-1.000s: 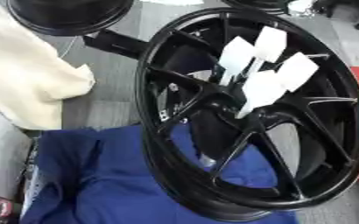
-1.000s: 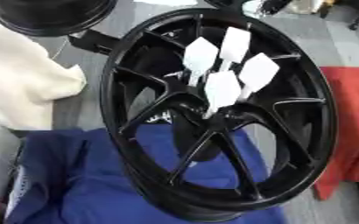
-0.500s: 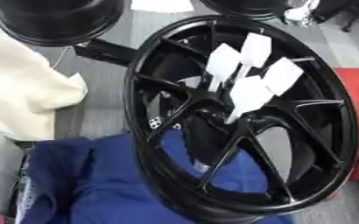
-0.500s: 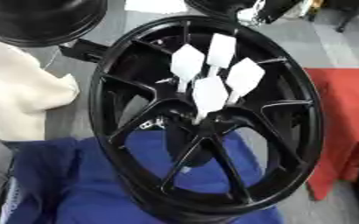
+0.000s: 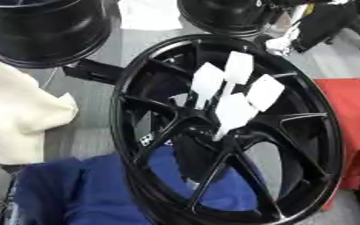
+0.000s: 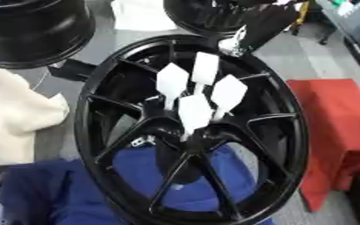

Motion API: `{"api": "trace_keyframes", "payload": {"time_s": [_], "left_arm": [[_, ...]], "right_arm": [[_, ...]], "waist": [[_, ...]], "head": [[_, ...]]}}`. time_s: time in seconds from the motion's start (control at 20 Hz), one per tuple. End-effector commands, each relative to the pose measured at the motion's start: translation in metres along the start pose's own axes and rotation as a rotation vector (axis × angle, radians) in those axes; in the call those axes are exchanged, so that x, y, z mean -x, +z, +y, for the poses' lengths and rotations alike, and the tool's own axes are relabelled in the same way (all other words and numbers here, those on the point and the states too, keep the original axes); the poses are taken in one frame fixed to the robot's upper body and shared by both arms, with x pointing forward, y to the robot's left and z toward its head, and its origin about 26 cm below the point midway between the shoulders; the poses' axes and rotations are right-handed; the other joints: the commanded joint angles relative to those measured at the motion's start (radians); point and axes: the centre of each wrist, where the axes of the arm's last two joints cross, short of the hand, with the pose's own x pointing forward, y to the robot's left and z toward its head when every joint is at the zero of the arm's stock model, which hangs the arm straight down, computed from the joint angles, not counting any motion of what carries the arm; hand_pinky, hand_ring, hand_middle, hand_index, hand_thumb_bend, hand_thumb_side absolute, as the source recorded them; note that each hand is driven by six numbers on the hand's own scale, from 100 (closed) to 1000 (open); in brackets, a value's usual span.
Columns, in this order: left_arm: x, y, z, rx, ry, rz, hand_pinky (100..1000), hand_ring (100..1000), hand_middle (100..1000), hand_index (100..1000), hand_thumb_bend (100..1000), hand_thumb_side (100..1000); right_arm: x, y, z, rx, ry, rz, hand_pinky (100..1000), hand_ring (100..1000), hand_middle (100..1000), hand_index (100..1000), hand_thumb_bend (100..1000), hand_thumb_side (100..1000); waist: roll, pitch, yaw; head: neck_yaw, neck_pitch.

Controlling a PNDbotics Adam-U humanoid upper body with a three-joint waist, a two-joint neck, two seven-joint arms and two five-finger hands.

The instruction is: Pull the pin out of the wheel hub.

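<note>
on one wheel hub [image 6: 191, 132], seemingly four white pins [image 6: 192, 94]

Blue cloth [image 5: 75, 189], cream cloth [image 5: 18, 114], red box [image 6: 333, 132]

Wheel hub [image 5: 306, 132]: centre, resting on a cloth [image 5: 83, 193].
Pins [image 6: 195, 110]: clustered in its middle.
Left: a second cloth [image 5: 22, 118].
Right: a box [image 6: 333, 132].
Behind: two more wheels [image 5: 45, 26].

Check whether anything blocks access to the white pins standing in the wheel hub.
Nothing visible does. The white pins stand up from the wheel hub with open space above them, and one hand is in view, at the wheel's far rim.
</note>
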Motion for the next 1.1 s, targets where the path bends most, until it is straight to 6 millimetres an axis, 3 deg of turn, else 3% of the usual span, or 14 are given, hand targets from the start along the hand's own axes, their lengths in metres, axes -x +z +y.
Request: {"api": "trace_keyframes", "payload": {"time_s": [0.05, 0.25, 0.5, 0.85, 1.1], "left_arm": [[-0.008, -0.003, -0.001, 0.005, 0.005, -0.031, 742, 766, 668, 780, 100, 739], [-0.008, -0.003, -0.001, 0.005, 0.008, -0.029, 742, 766, 667, 779, 100, 739], [-0.008, -0.003, -0.002, 0.007, 0.011, -0.028, 742, 767, 663, 777, 100, 740], [-0.008, -0.003, -0.002, 0.008, 0.014, -0.024, 742, 769, 657, 774, 100, 741], [-0.008, -0.003, -0.002, 0.008, 0.016, -0.023, 742, 768, 652, 773, 100, 742]], "right_arm": [[-0.005, -0.006, -0.012, 0.017, 0.001, -0.006, 866, 867, 875, 939, 100, 435], [-0.001, -0.019, -0.013, 0.000, 0.002, 0.005, 878, 886, 897, 959, 100, 390], [0.007, -0.027, -0.009, -0.022, -0.003, 0.026, 879, 891, 904, 983, 100, 268], [0.014, -0.032, -0.004, -0.045, -0.013, 0.047, 881, 891, 906, 987, 100, 246], [0.018, -0.031, -0.002, -0.046, -0.021, 0.046, 883, 892, 906, 986, 100, 277]], "waist": [[0.004, -0.024, 0.001], [0.002, -0.022, 0.001], [0.000, -0.019, 0.002], [-0.002, -0.019, 0.001], [-0.003, -0.018, 0.000]], "head": [[0.005, 0.012], [0.009, 0.022], [0.014, 0.032], [0.014, 0.037], [0.014, 0.038]]}}
